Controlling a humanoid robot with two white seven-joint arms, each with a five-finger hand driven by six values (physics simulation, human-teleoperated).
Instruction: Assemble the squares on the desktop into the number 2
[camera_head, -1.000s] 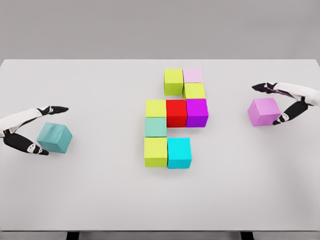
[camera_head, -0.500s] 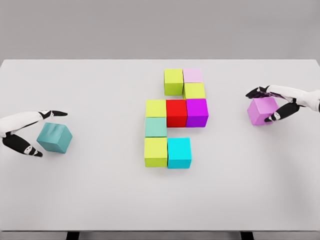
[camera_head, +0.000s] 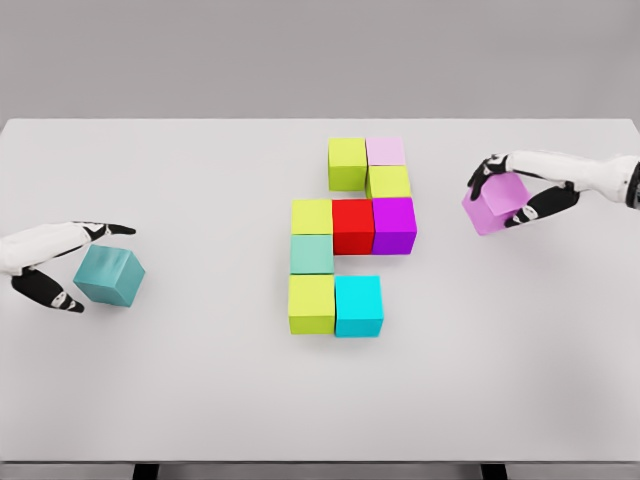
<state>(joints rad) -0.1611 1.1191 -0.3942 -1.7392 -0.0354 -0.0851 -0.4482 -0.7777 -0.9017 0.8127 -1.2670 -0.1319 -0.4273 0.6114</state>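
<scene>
A: Nearest to us in the pattern are the yellow-green block (camera_head: 311, 304) and the cyan block (camera_head: 358, 305), side by side. What is missing there?

B: I judge a third block to the right of the cyan one, to close the foot of the 2. That spot on the table (camera_head: 450, 380) is bare.

A: And the teal block (camera_head: 109, 275) on the left?

B: The left hand (camera_head: 50, 262) has its fingers spread around it, thumb low and index above, apparently not clamped. It lies well apart from the pattern.

A: Farther back, then?

B: The mint block (camera_head: 311, 253), then the row of yellow (camera_head: 311, 216), red (camera_head: 352, 225) and purple (camera_head: 393, 224). Behind them the top blocks, pale pink (camera_head: 385, 151) among them.

A: So which hand matters?

B: The right hand (camera_head: 520, 190). Its fingers pinch the lilac block (camera_head: 494, 205), tilted and seemingly lifted. The gap lies toward us and leftward from it, nearer to this hand than to the left.
</scene>
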